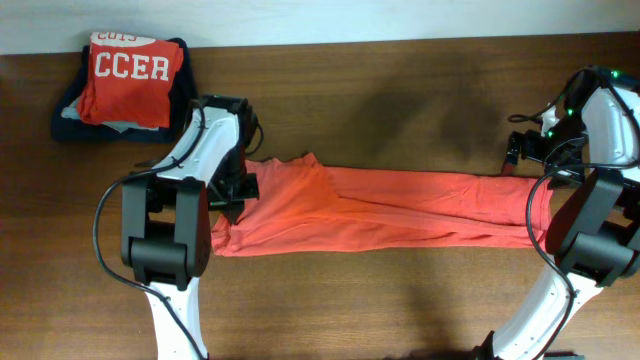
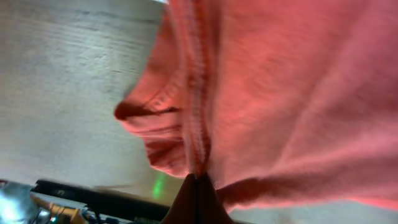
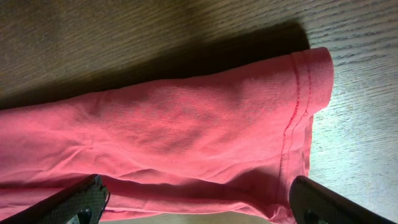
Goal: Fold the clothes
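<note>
A long coral-red garment (image 1: 400, 205) lies stretched left to right across the wooden table. My left gripper (image 1: 238, 192) is at its left end. In the left wrist view the fingers (image 2: 198, 186) are shut, pinching a bunched fold of the garment (image 2: 280, 93). My right gripper (image 1: 517, 158) is at the garment's right end. In the right wrist view its fingers (image 3: 199, 200) are spread wide open over the hemmed cuff end of the garment (image 3: 186, 124), holding nothing.
A stack of folded clothes sits at the back left: a red shirt with white letters (image 1: 130, 80) on a navy piece (image 1: 70, 120). Bare wooden table (image 1: 400, 100) lies behind and in front of the garment.
</note>
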Controlling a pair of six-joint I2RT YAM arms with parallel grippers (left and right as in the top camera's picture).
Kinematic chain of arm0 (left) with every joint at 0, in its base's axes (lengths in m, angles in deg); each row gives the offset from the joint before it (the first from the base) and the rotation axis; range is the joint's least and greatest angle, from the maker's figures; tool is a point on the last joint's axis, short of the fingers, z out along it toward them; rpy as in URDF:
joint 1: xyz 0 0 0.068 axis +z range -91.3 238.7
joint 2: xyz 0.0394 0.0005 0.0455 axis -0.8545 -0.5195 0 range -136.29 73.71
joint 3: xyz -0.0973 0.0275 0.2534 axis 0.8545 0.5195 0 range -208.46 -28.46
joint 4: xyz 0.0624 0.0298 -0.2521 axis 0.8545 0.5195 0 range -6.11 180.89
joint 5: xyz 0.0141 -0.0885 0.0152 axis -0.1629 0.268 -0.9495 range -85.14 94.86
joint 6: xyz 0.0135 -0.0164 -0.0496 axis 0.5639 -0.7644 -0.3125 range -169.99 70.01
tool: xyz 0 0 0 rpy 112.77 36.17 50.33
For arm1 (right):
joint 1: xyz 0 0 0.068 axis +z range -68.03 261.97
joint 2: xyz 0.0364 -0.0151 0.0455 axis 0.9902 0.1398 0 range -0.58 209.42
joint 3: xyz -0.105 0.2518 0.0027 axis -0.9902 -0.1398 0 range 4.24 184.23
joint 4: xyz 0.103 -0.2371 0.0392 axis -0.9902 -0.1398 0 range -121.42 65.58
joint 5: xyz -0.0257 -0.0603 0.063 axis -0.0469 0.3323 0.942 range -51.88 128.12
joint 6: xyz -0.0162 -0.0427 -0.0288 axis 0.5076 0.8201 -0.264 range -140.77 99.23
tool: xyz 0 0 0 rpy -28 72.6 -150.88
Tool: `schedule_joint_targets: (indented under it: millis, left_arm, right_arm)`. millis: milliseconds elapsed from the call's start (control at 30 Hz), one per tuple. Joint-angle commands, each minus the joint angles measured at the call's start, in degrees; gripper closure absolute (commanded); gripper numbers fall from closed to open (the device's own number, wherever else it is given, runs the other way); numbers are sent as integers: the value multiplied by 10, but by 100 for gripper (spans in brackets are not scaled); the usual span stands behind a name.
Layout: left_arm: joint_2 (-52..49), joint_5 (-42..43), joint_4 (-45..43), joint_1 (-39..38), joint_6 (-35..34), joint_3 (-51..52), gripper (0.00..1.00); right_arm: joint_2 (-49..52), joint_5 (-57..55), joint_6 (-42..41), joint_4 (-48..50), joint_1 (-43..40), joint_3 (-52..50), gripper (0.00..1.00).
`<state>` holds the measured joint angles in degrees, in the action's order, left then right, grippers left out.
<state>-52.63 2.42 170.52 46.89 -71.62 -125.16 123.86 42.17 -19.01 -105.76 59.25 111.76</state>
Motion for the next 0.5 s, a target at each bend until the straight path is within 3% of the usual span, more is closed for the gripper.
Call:
schedule_joint_targets:
  millis: [0,100,267,467]
  left_arm:
    - [23,-34,-13,3,-22,39,99]
    - [23,-34,-36,4,-22,71,99]
    - [23,-51,-49,4,-21,91,65]
    - [28,-79,10,11,-37,-2,60]
  right_arm:
    - [-3,3,-1,0,-2,7,1]
    - [-3,3,-1,0,-2,7,1]
    - [-3,2,-1,0,-2,7,2]
    - [-3,2,-1,0,-2,7,2]
